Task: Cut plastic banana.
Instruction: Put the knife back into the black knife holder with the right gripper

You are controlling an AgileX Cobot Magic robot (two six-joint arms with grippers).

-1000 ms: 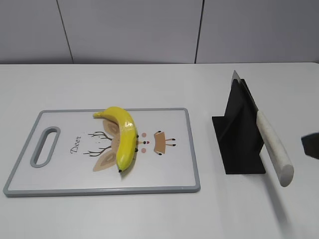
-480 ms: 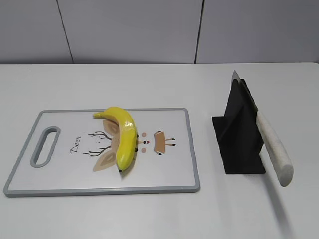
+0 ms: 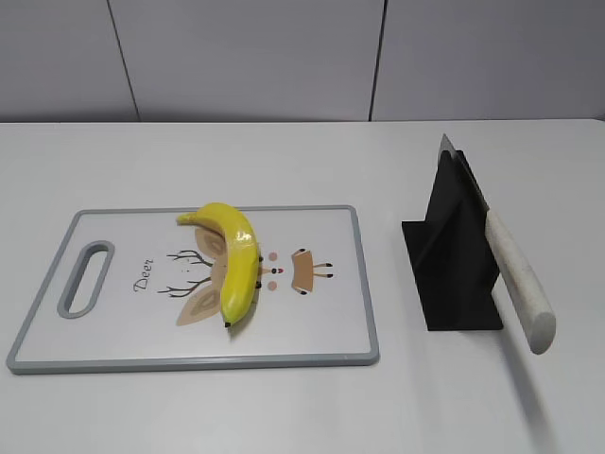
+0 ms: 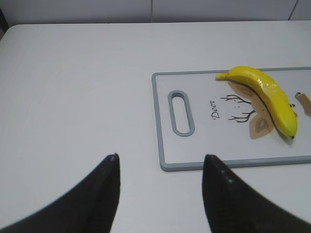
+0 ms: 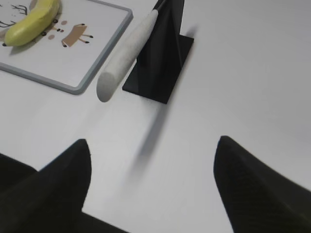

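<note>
**Knife not yet taken, banana loose on the board**

The banana lies on the cutting board, over the deer print, curved, one tip toward the far edge. Nothing holds it. The knife sits slanted in its black stand, its pale handle jutting out toward the near right.

The left gripper hovers over bare table near the board's handle end, jaws spread and empty. The right gripper hangs short of the knife handle, also wide open and empty.

Likely trouble: a grab at the handle's round end could slip or tip the light stand, since the blade must slide out along its slot. A skewed grip would twist the blade. The glossy, rounded banana may roll or skid under the cut unless the left gripper steadies it, and the board may shift too.
</note>
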